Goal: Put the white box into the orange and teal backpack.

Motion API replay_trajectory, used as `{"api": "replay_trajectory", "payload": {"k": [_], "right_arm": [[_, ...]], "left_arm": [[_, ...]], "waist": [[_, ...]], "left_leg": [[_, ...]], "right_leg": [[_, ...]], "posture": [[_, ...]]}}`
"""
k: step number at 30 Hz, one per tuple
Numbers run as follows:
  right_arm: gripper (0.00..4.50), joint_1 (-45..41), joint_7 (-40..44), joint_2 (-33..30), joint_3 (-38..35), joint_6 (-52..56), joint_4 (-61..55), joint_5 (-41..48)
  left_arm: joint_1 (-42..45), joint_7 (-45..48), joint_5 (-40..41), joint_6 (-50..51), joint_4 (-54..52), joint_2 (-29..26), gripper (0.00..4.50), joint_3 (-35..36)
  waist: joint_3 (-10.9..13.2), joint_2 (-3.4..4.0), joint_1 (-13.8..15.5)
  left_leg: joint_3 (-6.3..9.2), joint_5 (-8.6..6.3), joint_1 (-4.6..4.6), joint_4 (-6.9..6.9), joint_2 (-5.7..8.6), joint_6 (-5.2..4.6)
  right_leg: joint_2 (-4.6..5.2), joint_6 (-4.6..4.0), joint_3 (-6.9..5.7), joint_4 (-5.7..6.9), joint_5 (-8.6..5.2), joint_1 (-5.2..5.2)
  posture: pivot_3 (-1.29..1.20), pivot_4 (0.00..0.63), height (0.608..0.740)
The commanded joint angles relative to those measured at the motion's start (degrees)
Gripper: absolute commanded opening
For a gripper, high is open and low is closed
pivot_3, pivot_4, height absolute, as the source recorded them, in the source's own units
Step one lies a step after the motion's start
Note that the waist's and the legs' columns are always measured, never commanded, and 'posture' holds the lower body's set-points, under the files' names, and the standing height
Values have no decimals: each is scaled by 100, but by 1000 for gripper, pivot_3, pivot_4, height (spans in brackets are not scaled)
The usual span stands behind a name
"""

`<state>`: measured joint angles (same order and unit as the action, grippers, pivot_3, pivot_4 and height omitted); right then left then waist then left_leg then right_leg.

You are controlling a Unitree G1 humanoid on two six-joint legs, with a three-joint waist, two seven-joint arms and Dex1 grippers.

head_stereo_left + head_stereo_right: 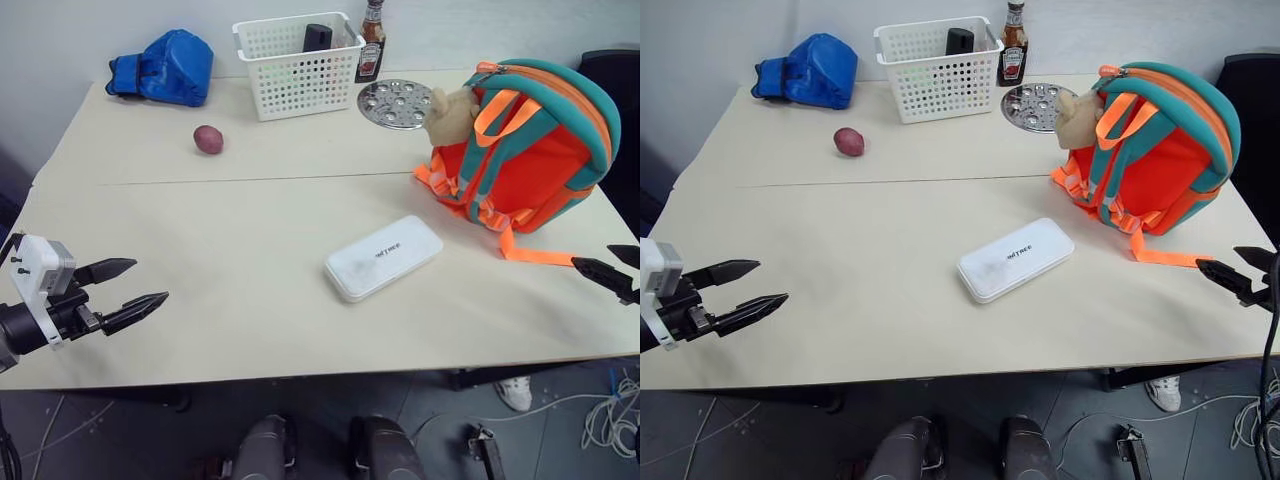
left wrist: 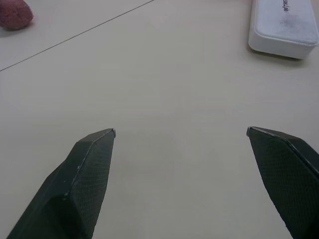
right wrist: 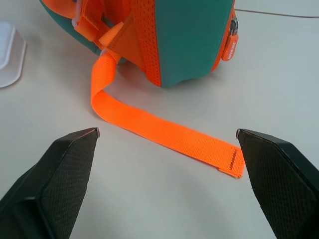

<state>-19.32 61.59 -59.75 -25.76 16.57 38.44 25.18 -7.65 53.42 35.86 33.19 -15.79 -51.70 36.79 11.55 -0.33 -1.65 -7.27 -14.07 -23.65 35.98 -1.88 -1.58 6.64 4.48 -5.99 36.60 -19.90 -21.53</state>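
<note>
The white box (image 1: 383, 257) lies flat near the middle of the beige table (image 1: 200, 260), dark lettering facing up; one end of the white box (image 2: 284, 25) shows in the left wrist view. The orange and teal backpack (image 1: 530, 145) stands upright at the right, a beige plush toy (image 1: 450, 115) on its side and an orange strap (image 3: 159, 129) trailing toward the front. My left gripper (image 1: 132, 290) hovers open over the table's front left, well left of the box. My right gripper (image 1: 612, 268) is open at the right edge, just in front of the strap's end.
At the back stand a white perforated basket (image 1: 298, 65) holding a dark object, a sauce bottle (image 1: 372, 42) and a round metal plate (image 1: 396, 103). A blue padded bundle (image 1: 165, 68) sits at the back left, a reddish potato (image 1: 208, 139) in front of it.
</note>
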Motion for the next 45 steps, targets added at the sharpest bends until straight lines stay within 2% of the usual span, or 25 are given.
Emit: {"api": "replay_trajectory", "payload": {"k": [1, 13, 16, 18, 21, 25, 30, 31, 33, 34, 36, 39, 45], "right_arm": [[4500, 54, -54, 37, -175, 25, -273, 90], [4500, 72, -169, 122, -162, 64, -461, 61], [4500, 59, -51, 256, 7, 190, -890, 150], [4108, 21, -4, 462, 229, 320, -1362, 199], [3236, -172, 21, 692, 556, 444, -1661, 129], [1873, -648, 44, 984, 1130, 421, -1632, -113], [191, -1570, 150, 1366, 1801, 65, -791, -634], [0, -1810, 151, 1466, 1930, -68, -510, -776], [0, -2141, 187, 1607, 2123, -327, -50, -1004], [0, -2296, 177, 1686, 2231, -486, 197, -1141], [0, -2556, 54, 1835, 2364, -726, 635, -1368], [0, -2765, -3, 1990, 2442, -972, 999, -1552], [0, -2841, 122, 2111, 2536, -1237, 1149, -1727]], "left_arm": [[53, -63, -97, -45, -34, -101, 4450, 6], [8, -83, -246, -33, -102, -82, 4450, -166], [216, -141, -112, 52, -251, -9, 4450, -407], [390, -121, -16, 87, -512, 79, 4500, -825], [698, -95, 29, 136, -650, 233, 3896, -1400], [1320, -137, -258, -1, -492, 511, 2698, -2364], [2222, 42, -999, -495, 128, 953, 1126, -3675], [2494, 66, -1128, -588, 349, 1147, 790, -3923], [2899, 113, -1335, -725, 704, 1439, 135, -4270], [3117, 117, -1493, -775, 906, 1589, 59, -4483], [3460, 63, -1766, -888, 1272, 1842, 59, -4783], [3735, 22, -1866, -931, 1585, 2132, 59, -4876], [3971, 84, -2190, -1181, 2045, 2408, 59, -5055]], "waist": [[0, 0, -4], [0, 0, 1], [0, 0, 2], [0, -1, 6], [-1, -1, 8], [0, -1, 11], [0, -2, 11], [0, -3, 11], [1, -4, 22], [1, -4, 25], [1, -5, 29], [2, -6, 19], [2, -6, 7]], "left_leg": [[-2, 0, 2, 0, -1, 0], [-4, 4, 3, 0, -1, 16], [-4, 4, 3, 0, -1, 16], [-3, 5, 4, 1, -2, 17], [-5, 5, 7, 2, 0, 18], [-5, 11, 10, 5, 1, 21], [-8, 16, 16, 9, 3, 25], [-16, 18, 17, 9, 4, 23], [-15, 20, 15, 13, 5, 22], [-14, 23, 13, 14, 5, 20], [-14, 28, 12, 21, 6, 18], [-17, 34, 11, 21, 8, 15], [-13, 38, 16, 21, 5, 21]], "right_leg": [[0, 0, 0, 0, 0, 0], [1, 0, 4, 0, 0, 0], [1, 0, 5, 1, 0, 0], [1, 0, 6, 4, 0, 1], [1, 3, 10, 13, 2, 3], [0, 5, 7, 34, 3, -3], [-5, 6, 8, 39, 3, 0], [-7, 6, 10, 39, 3, -1], [-7, 6, 10, 43, 4, -2], [-7, 9, 11, 43, 5, -3], [-8, 11, 9, 46, 6, -2], [-9, 13, 10, 44, 7, -1], [-9, 16, 8, 60, 9, -3]], "posture": [[0, 150, 740], [0, 150, 740], [0, 150, 740], [0, 150, 740], [0, 150, 740], [0, 150, 740], [0, 150, 740], [0, 150, 740], [0, 150, 740], [0, 150, 740], [0, 150, 740], [0, 150, 740], [0, 150, 740]]}}
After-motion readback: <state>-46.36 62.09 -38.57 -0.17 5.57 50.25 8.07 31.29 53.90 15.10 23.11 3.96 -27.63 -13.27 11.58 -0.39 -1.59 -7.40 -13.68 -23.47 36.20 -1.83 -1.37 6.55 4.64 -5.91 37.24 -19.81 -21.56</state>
